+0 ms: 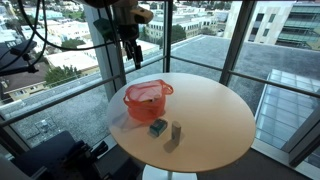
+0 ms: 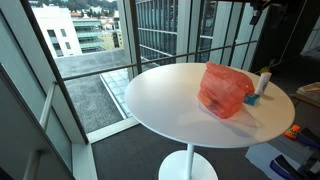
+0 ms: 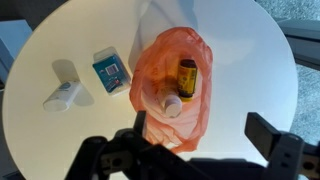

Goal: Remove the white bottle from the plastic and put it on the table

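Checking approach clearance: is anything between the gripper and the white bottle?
Nothing visible. The gripper hangs open above the plastic, whose top is uncovered; a yellow bottle lies beside the white bottle, not over it.

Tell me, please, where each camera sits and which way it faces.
In an exterior view: raised beside the table, facing the windows; the gripper hangs above the red bag.
In an exterior view: another side of the table, windows on its left; only a dark bit of robot at top.
Wrist view: straight down into the bag; open fingers at the bottom.
All share the bag and teal block.
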Robot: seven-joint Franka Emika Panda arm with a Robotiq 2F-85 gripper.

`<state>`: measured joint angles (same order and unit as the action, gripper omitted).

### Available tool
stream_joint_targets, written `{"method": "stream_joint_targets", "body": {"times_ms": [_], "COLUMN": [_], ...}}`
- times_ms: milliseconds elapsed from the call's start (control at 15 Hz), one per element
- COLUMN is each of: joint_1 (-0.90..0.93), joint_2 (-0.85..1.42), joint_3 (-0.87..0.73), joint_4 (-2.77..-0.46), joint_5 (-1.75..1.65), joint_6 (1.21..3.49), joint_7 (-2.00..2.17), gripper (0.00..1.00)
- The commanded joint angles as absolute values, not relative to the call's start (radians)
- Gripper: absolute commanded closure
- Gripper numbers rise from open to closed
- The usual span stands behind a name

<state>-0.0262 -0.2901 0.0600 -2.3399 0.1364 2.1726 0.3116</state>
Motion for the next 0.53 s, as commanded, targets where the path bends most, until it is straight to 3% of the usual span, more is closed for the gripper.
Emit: {"method": "stream_joint_targets", "body": {"times_ms": [0,467], "joint_1": [-0.025,-0.039], "joint_2": [-0.278,-0.171], "joint_3": [0.056,0.030], "joint_4": [-2.329,-2.278], "joint_5": [0.128,0.106], "joint_6": [2.180,2.269], "joint_7": [0.320,0.306], "gripper": [0.00,0.00]}}
